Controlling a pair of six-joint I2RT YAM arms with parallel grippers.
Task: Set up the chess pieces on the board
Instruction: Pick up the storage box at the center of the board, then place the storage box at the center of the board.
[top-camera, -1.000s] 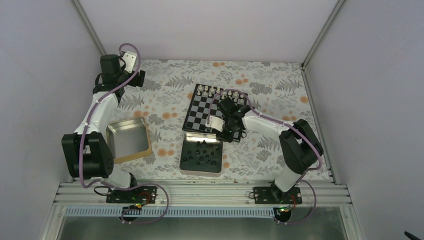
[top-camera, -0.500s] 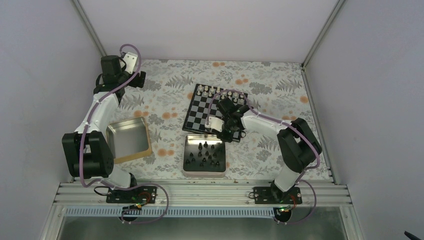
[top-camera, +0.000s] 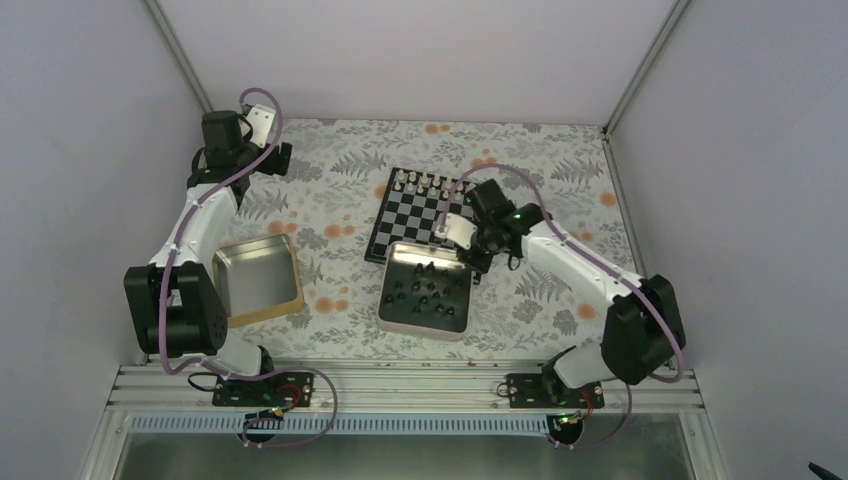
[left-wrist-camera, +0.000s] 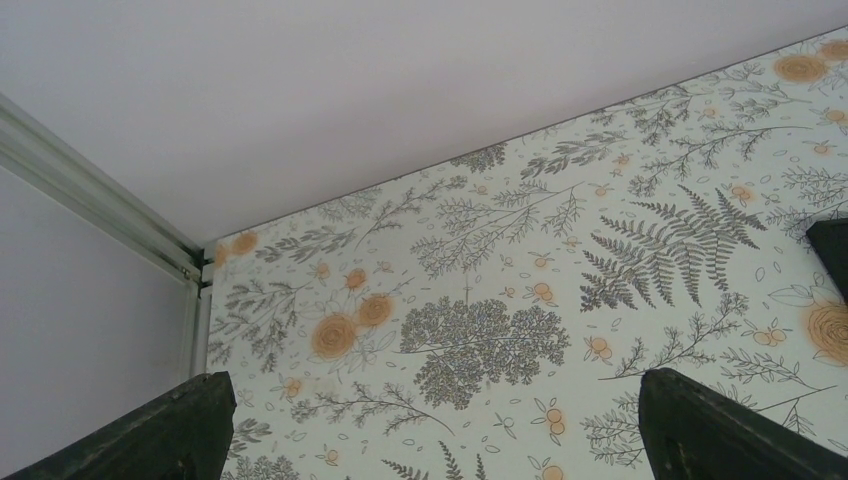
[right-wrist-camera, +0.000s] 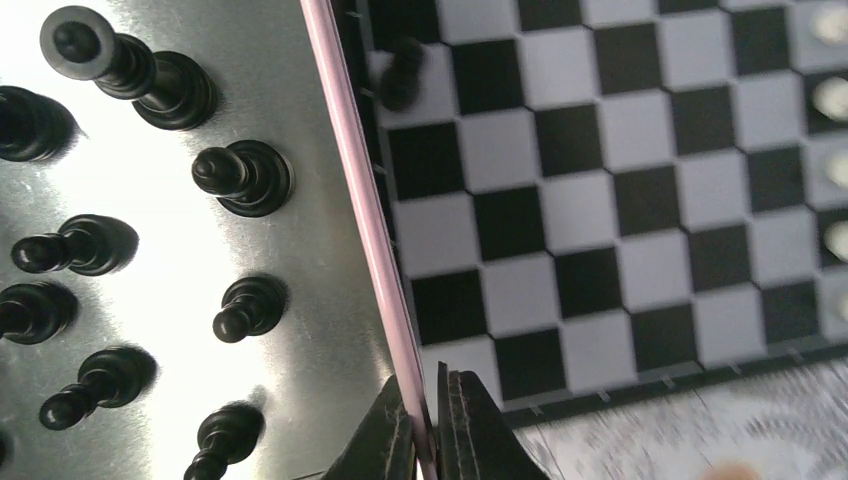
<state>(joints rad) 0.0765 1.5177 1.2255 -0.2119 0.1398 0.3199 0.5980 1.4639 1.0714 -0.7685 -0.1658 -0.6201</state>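
Observation:
The board (top-camera: 405, 215) lies mid-table, with pale pieces (top-camera: 425, 182) along its far edge. My right gripper (top-camera: 468, 250) is shut on the rim of the silver tin (top-camera: 420, 333), which overlaps the board's near edge. Several black chess pieces (top-camera: 425, 290) stand in the tin. In the right wrist view my right gripper (right-wrist-camera: 428, 430) pinches the thin rim (right-wrist-camera: 360, 200). There the black pieces (right-wrist-camera: 240, 175) are left of the rim and the board (right-wrist-camera: 620, 200) is right of it. One black piece (right-wrist-camera: 403, 72) lies on a board square beside the rim. My left gripper (top-camera: 275, 158) is open at the far left.
A gold-rimmed tin (top-camera: 257, 280) sits at the left by the left arm. The left wrist view shows floral cloth (left-wrist-camera: 480, 340), the back wall, and my left gripper (left-wrist-camera: 430, 440). Enclosure walls close in three sides.
The right arm swung right and back. The silver tin moved with it from in front of the board to over the board's near edge. The left arm has not moved.

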